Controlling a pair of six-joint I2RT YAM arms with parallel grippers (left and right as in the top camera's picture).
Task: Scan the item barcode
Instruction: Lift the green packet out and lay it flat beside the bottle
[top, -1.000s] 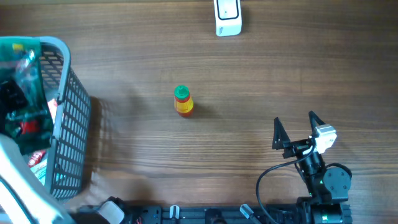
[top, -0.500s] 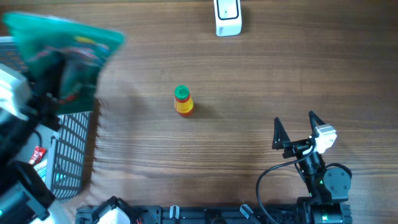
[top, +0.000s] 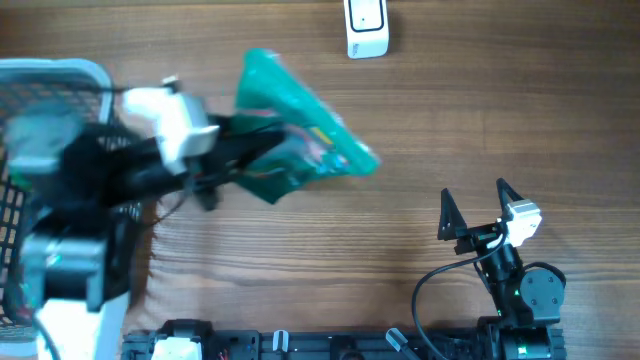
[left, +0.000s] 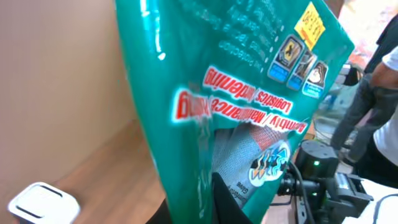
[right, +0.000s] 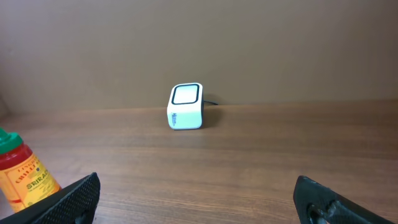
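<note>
The left gripper (top: 247, 150) is pinching the green bag (top: 305, 135) with its fingers pressed together on the lower edge, and it is holding the bag in the air above the middle of the table (top: 480, 110). The bag is lying tilted, near the white scanner (top: 366, 28) at the far edge but not yet in front of its window. In the left wrist view the printed side of the bag is filling the picture, and two dark fingers are showing at the bottom. I am not finding a barcode on this side, so I cannot tell where it is. The right gripper (top: 474, 195) is resting near the front edge with its fingers spread wide, holding nothing. Several things are looking risky to me. The bag is soft and gripped only at one edge, so it may be swinging or slipping out if the arm is moving fast. If the barcode is on the side facing away, or the foil is wrinkling over it, the scanner may not be reading it. The small sauce bottle (right: 18, 177) is standing on the table under the bag's path, so a low pass could knock it over. The basket (top: 60, 68) is staying clear on the left.
</note>
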